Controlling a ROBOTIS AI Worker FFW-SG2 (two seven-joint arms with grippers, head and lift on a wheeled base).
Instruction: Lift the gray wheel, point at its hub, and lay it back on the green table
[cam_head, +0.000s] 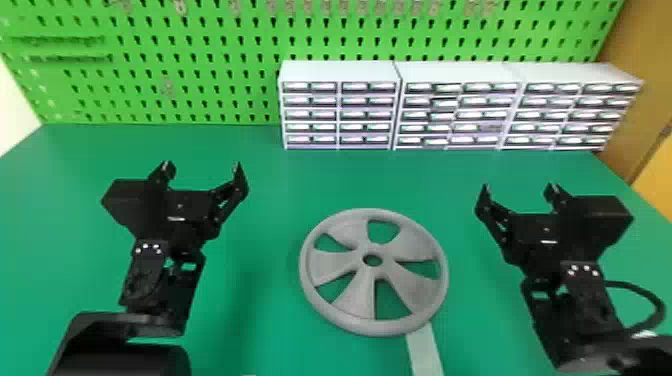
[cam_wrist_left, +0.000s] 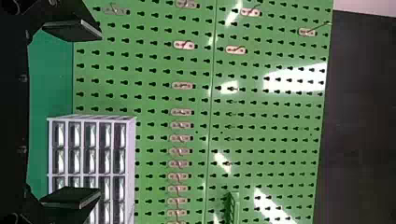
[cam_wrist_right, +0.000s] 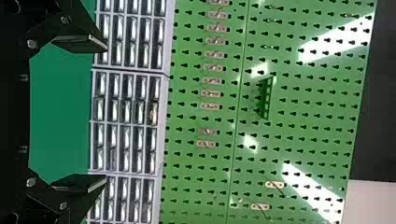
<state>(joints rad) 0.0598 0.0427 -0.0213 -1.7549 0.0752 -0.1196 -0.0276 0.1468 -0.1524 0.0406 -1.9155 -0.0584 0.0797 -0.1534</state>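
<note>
1. The round gray spoked wheel (cam_head: 372, 273) lies flat on the smooth green table (cam_head: 270, 175), probably centred for two-armed lifting.
2. My black left pincer (cam_head: 203, 167), at its ten o'clock, and black right pincer (cam_head: 518, 190), at two, gape empty, likely to flank it.

Here's the left gripper (cam_head: 203, 166), 2 fingers wide apart, and beyond them a green pegboard (cam_wrist_left: 273, 148) with hooks (cam_wrist_left: 184, 45), plus white drawers (cam_wrist_left: 88, 148) on the green table (cam_wrist_left: 51, 86)!
</note>
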